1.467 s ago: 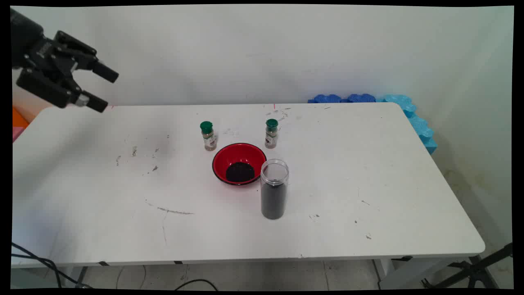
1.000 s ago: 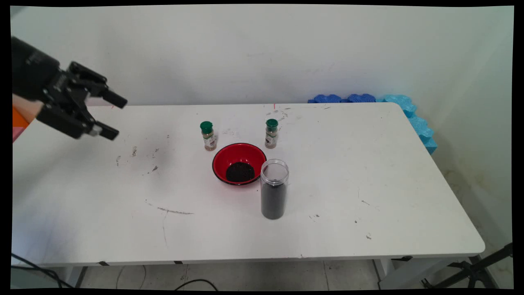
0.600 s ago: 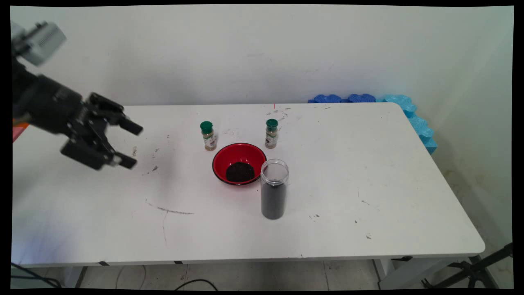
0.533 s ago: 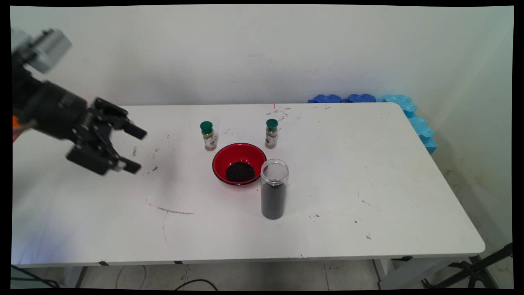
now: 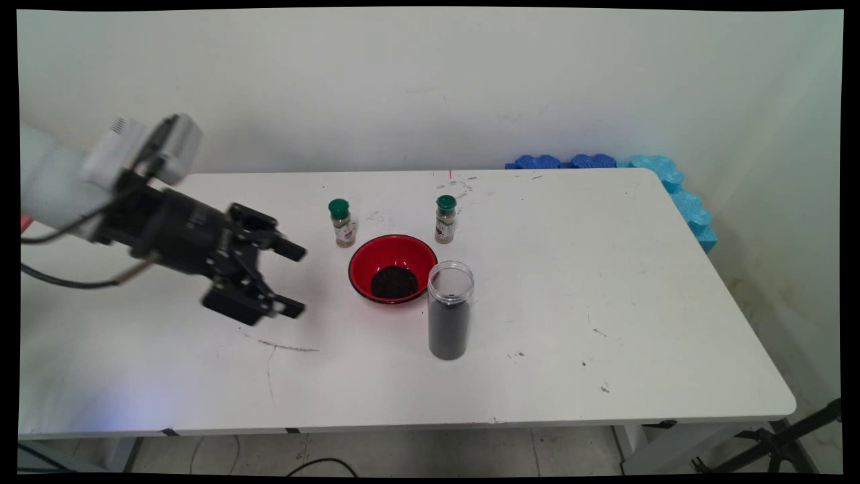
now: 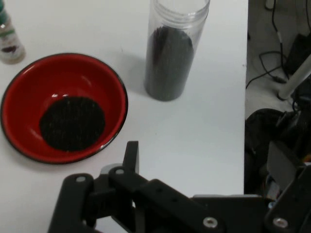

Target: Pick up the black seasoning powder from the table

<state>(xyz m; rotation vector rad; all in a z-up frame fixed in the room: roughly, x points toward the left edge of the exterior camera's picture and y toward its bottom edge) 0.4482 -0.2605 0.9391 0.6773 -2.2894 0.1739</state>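
Main view, near to far: one tall clear jar (image 5: 450,312), uncapped and part-filled with a dark granular material, stands upright on the white table (image 5: 605,269), nearest the camera. It is just beside one red bowl (image 5: 366,252), at the bowl's 4 o'clock. A small dark heap already lies in the bottom of the bowl, while most of the dark material sits in the jar. At the bowl's 9 o'clock the robot's single black gripper (image 5: 300,282) hangs well above the table with its fingers spread wide. It holds nothing and touches nothing, and it points toward bowl and jar. Beyond the bowl two green-capped spice bottles stand upright and capped, one at its 11 o'clock (image 5: 342,224), one at its 1 o'clock (image 5: 445,219). Blue foam pieces (image 5: 672,181) line the table's far right corner. The hand view shows the bowl (image 6: 29,87), the jar (image 6: 167,63) and one bottle (image 6: 8,39) ahead of the gripper.
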